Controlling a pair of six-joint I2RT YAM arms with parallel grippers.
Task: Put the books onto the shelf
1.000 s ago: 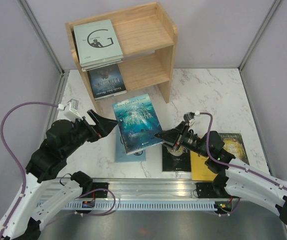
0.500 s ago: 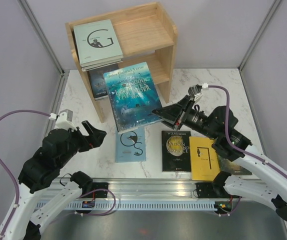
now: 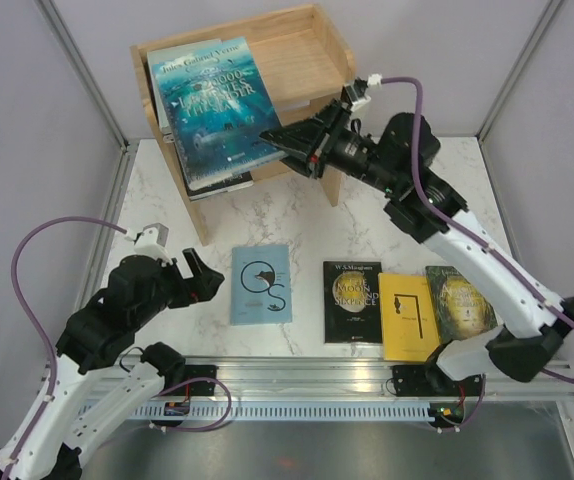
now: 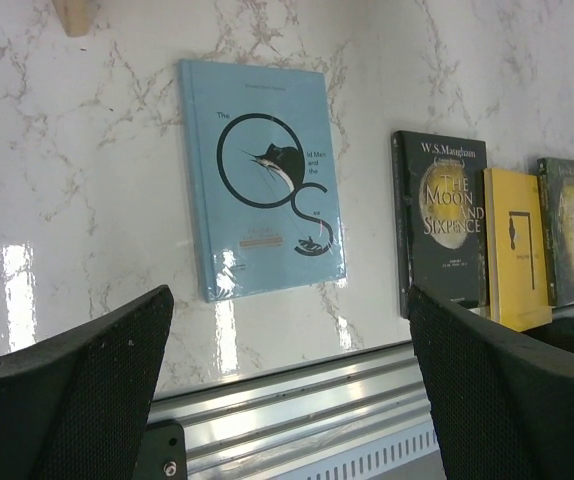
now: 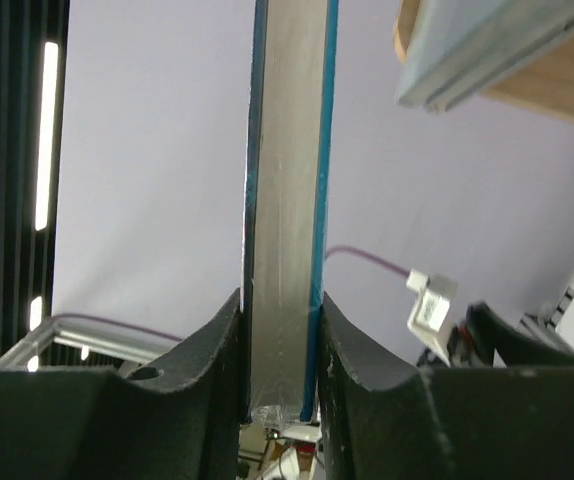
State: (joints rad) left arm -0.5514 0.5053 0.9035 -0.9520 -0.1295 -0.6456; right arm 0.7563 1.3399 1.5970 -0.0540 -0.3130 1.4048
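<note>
My right gripper (image 3: 279, 140) is shut on the lower right edge of a teal book (image 3: 217, 105), holding it face up over the left part of the top of the wooden shelf (image 3: 307, 60). The right wrist view shows that book's page edge (image 5: 285, 200) clamped between the fingers. A dark blue book (image 3: 222, 185) peeks out of the lower tier. Pale blue (image 3: 260, 284), black (image 3: 351, 300), yellow (image 3: 405, 315) and green-gold (image 3: 459, 300) books lie flat on the table. My left gripper (image 3: 202, 277) hangs open and empty left of the pale blue book (image 4: 267, 180).
An aluminium rail (image 3: 297, 375) runs along the table's near edge, close under the left gripper (image 4: 289, 300). Grey walls enclose the marble table (image 3: 417, 200). A purple cable (image 3: 417, 110) loops over the right arm. A stack of book edges (image 5: 467, 50) lies on the shelf's top.
The right gripper has carried the teal book up and back from above the table's middle to over the shelf's top. The left arm has drawn back toward the near left, still open.
</note>
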